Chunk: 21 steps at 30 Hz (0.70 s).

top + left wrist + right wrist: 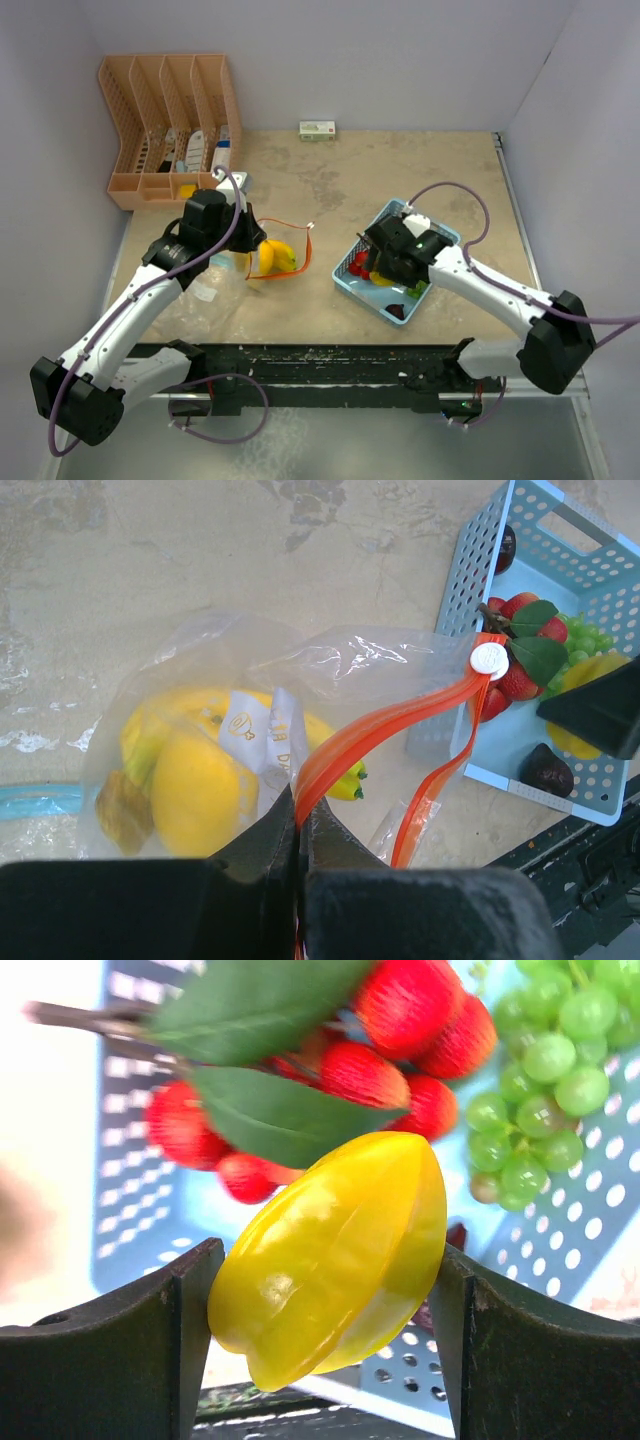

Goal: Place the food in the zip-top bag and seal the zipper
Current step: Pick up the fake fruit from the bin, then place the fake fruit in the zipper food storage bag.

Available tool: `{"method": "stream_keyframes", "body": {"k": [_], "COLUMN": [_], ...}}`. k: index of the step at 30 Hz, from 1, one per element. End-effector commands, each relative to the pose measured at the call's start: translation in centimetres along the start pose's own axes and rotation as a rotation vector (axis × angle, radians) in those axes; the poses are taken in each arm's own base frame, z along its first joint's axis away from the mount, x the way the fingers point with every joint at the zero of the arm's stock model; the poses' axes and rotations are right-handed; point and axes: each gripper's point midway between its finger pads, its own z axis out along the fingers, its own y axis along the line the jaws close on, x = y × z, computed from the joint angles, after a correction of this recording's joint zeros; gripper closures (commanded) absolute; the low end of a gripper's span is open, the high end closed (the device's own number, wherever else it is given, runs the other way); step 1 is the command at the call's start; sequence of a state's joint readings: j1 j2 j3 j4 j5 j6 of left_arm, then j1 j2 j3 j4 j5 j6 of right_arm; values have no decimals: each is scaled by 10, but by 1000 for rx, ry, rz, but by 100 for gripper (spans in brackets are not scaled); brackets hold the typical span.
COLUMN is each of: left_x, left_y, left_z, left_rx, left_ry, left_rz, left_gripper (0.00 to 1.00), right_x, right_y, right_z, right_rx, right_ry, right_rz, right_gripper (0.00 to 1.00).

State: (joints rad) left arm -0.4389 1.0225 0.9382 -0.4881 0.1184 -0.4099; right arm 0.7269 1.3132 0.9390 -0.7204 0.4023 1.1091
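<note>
Since the bag [200, 650] veils it, yellow food [195, 795] looks lemon-like.

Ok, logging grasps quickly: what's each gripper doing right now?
Left gripper: shut on the clear plastic bag's orange zipper strip.
Right gripper: shut on the yellow ridged toy starfruit.

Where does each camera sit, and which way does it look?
Top external: high behind the arms, looking down on the table; left arm and right arm show.
Left wrist: on that wrist, looking down past the left gripper, shut on the bag.
Right wrist: on that wrist, looking into the basket past the right gripper, gripping a yellow fruit.
Shared: both wrist views show the red berries.
</note>
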Motion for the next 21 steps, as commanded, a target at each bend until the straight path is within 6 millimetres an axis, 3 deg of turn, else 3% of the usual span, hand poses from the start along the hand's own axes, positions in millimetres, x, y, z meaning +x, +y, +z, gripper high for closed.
{"method": "stream_keyframes", "body": {"k": [1, 5, 10, 15, 21], "left_x": [-11, -11, -12, -14, -16], "left_y": [-6, -6, -8, -10, -10], "left_z": [-4, -2, -1, -2, -4], "left_rx": [17, 18, 24, 30, 29], "left_ry": [-46, -44, -41, -46, -50], "left_rz": [-6, -11, -12, -18, -20], "left_gripper": [100, 100, 100, 100, 100], "right_x": [-49, -61, -53, -42, -20], "right_y": [38, 81, 139, 188, 226], "right_z": [-51, -89, -132, -158, -179], "right_rx": [-198, -404, -587, -759, -897], "right_ry": [-137, -190, -223, -221, -181], "right_rz": [-24, -56, -156, -224, -284], "right_gripper": [56, 62, 61, 61, 61]}}
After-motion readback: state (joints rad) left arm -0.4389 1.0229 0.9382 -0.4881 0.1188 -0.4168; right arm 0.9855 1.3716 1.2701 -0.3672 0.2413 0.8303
